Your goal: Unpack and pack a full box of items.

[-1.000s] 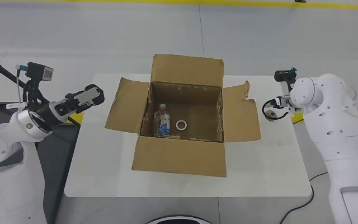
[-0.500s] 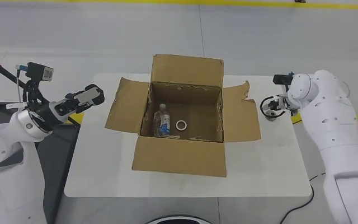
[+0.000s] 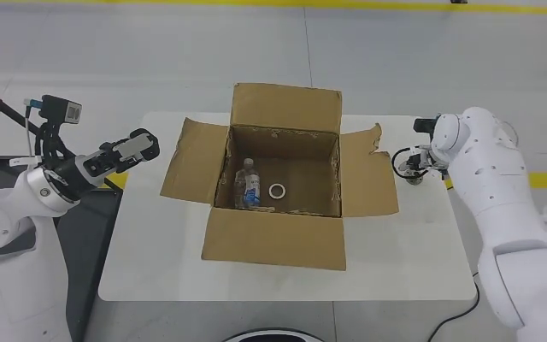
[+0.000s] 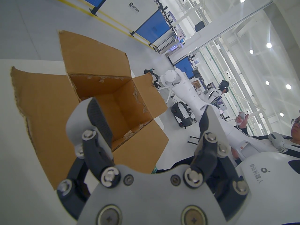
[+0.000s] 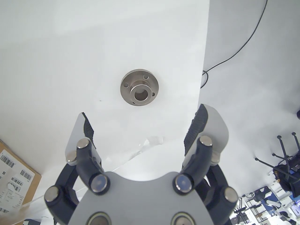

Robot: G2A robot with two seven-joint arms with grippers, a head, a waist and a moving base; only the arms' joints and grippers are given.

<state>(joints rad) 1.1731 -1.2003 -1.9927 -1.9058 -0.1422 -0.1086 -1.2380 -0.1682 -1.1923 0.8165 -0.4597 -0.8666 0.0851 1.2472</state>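
Observation:
An open cardboard box stands mid-table with all flaps folded out; it also shows in the left wrist view. Inside lie a clear bottle and a small roll of tape. My left gripper hangs open and empty off the table's left edge, level with the box's left flap; its fingers frame the box. My right gripper is open just past the box's right flap. Beneath it a metal flange lies on the white table, beyond the fingertips of the gripper.
The white table has bare room in front of the box and on both sides. A black cable runs over the floor past the table's right edge. A labelled box flap corner lies near the right gripper.
The right arm has swung in toward the box's right flap, its gripper shifting a little to the left. The left arm and the box contents have not moved.

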